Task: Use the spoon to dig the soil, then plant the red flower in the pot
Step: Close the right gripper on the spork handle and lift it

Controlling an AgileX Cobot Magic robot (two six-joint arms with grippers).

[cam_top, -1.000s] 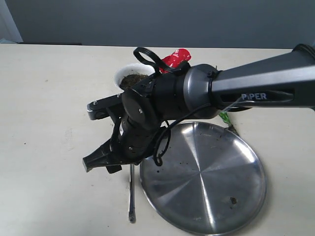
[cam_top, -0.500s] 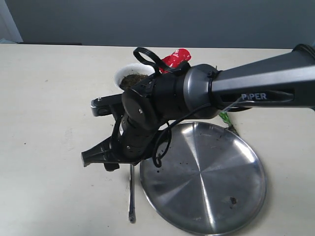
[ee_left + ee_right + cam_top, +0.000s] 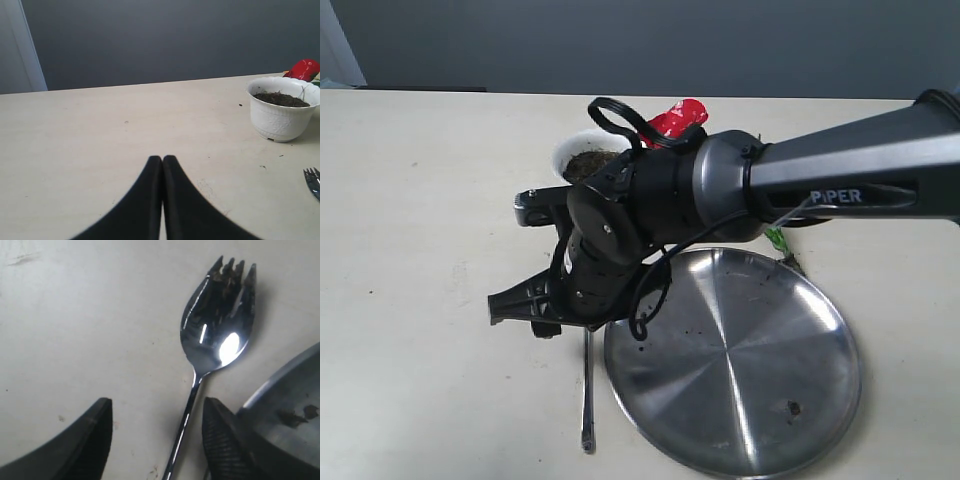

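The spoon [image 3: 217, 335] lies flat on the table with soil on its tines. Its handle [image 3: 587, 390] runs beside the steel plate. My right gripper [image 3: 157, 440] hovers low over it, open, one finger on each side of the handle, holding nothing. From outside, the right gripper [image 3: 555, 320] hides the spoon's bowl. The white pot [image 3: 282, 115] stands upright with dark soil [image 3: 280, 99] in it. The pot [image 3: 582, 155] sits behind the right arm. The red flower [image 3: 678, 118] lies right of the pot, mostly hidden. My left gripper [image 3: 162, 160] is shut and empty, away from the pot.
A large round steel plate [image 3: 740, 360] with a few soil crumbs lies right of the spoon, its rim [image 3: 285, 400] close to one right finger. A green stem [image 3: 778, 240] shows past the plate's far edge. The right arm spans the table's middle.
The right wrist has turned a little over the spoon and the gripper has shifted slightly toward the pot. Its jaws have stayed open. The spoon has not moved.
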